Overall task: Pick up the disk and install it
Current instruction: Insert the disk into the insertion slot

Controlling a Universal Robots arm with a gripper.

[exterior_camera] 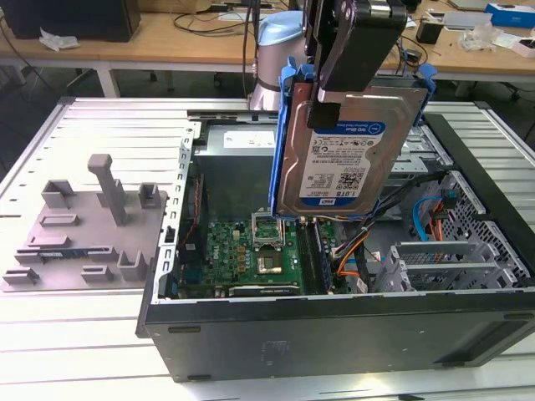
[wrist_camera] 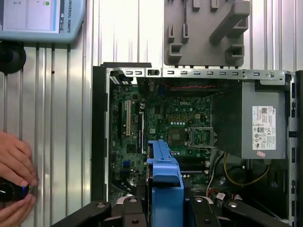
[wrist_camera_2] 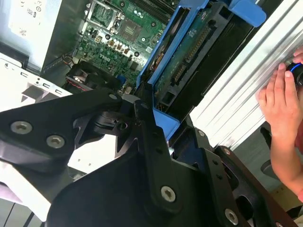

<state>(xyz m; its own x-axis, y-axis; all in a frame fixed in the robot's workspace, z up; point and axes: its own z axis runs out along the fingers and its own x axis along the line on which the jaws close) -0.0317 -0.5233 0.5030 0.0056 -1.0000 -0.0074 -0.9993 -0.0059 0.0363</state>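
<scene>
Plastic, grey and moulded, opens things on the exterior view's left: a blocky fixture [exterior_camera: 84, 225] of posts and slots lying on the ribbed aluminium bench [exterior_camera: 67, 351]. Moving across, we reach the open computer case [exterior_camera: 334, 334], dark sheet steel, with the green motherboard [exterior_camera: 251, 251] flat on its floor. Above that hangs the disk [exterior_camera: 334, 167], stood on edge, label face out, clear of the board below. The pincer [exterior_camera: 333, 98] is clamped on its upper end, black fingers on either side of the blue carrier [exterior_camera: 280, 142]. I judge it a dense, rigid slab, heavy for its size, with bare metal faces smooth enough to slide under a weak squeeze. The second wrist view shows its circuit-board underside [wrist_camera_2: 189, 52], the delicate part to keep off. The plastic frame probably gives a little and grips better, so this hold looks sound, though most of the weight hangs below it. Further right come blue and orange cables [exterior_camera: 422, 221], then perforated panels [exterior_camera: 468, 234] of grey steel.
</scene>
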